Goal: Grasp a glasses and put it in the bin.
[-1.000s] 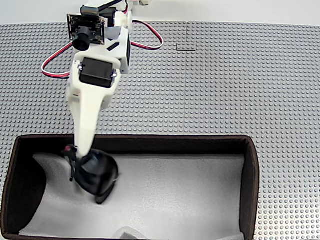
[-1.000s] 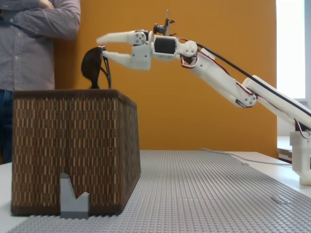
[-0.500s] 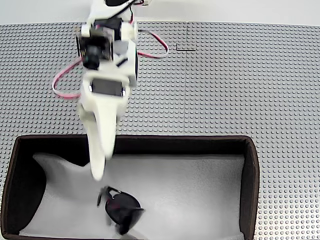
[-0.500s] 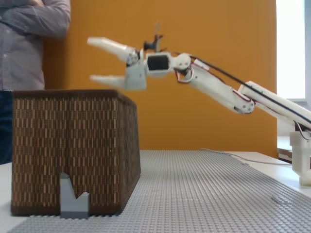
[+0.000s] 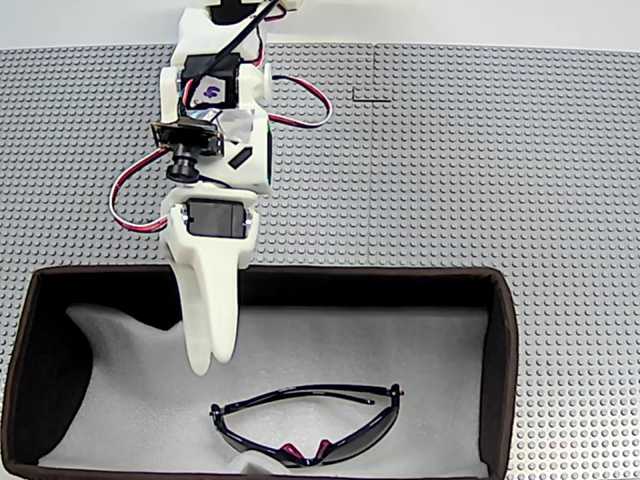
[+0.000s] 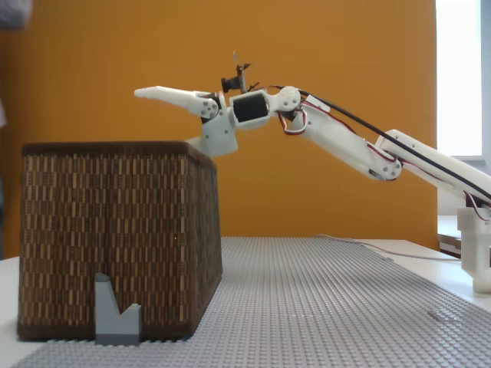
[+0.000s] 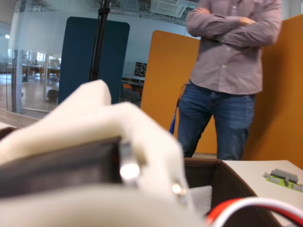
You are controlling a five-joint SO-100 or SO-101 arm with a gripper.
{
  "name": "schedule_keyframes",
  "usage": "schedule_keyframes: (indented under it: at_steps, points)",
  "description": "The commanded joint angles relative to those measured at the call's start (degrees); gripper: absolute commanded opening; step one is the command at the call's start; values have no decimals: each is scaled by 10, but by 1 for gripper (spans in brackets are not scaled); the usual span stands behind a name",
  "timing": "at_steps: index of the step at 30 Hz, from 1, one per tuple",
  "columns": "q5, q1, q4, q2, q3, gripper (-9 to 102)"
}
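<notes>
A white robot arm reaches from the right of the side-on fixed view, sloping up and leftward, its wrist level above the near rim of the bin. The tool is spread wide: one finger points out flat over the bin, the other angles down toward the rim, holding nothing. From above, the tool hangs over the left part of the bin, its long white finger pointing into it. This top-down view also shows the glasses, lying folded on the white foam lining near the lower wall, apart from the tool. The bin stands on a grey studded surface. The wrist view shows a person standing with folded arms beyond the bin.
</notes>
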Motion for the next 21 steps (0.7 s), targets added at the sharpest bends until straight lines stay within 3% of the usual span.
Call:
schedule_keyframes:
  at_steps: [1, 4, 15, 21]
  points:
    - [-20, -20, 10, 105, -20, 23]
    - [-32, -26, 47, 173, -20, 0]
    - [-36, -34, 373, 408, -20, 0]
    - [-28, -33, 431, 495, -20, 0]
